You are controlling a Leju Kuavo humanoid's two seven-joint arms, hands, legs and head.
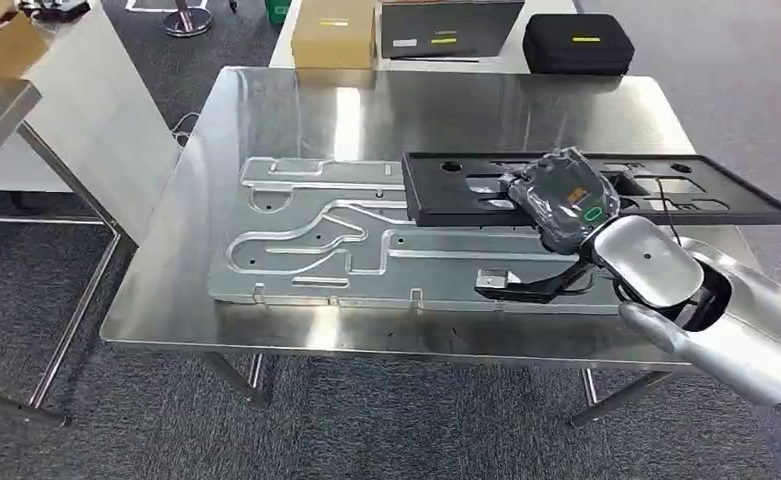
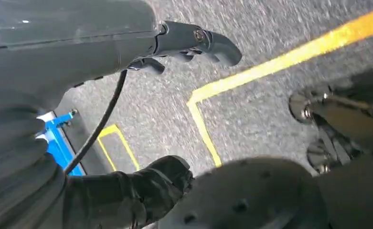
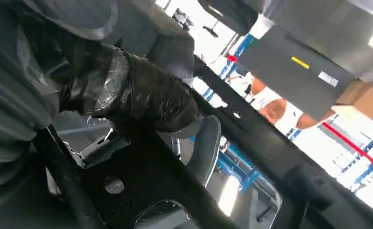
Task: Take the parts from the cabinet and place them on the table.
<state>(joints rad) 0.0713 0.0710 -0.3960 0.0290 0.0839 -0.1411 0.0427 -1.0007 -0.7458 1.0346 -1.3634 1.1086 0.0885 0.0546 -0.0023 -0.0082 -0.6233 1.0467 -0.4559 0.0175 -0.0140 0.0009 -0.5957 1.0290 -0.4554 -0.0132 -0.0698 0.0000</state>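
Head view looks down on the steel table (image 1: 266,120); wrist views sit close, left facing floor (image 2: 270,109).

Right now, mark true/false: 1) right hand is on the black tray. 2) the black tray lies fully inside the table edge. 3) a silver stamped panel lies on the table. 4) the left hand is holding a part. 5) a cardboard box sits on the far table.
1) True: the right hand rests on the black tray.
2) False: the tray's right end overhangs the steel table.
3) True: the silver stamped panel lies flat, and the tray partly overlaps it.
4) False: the left hand hangs above the floor, holding nothing.
5) True: cardboard box.
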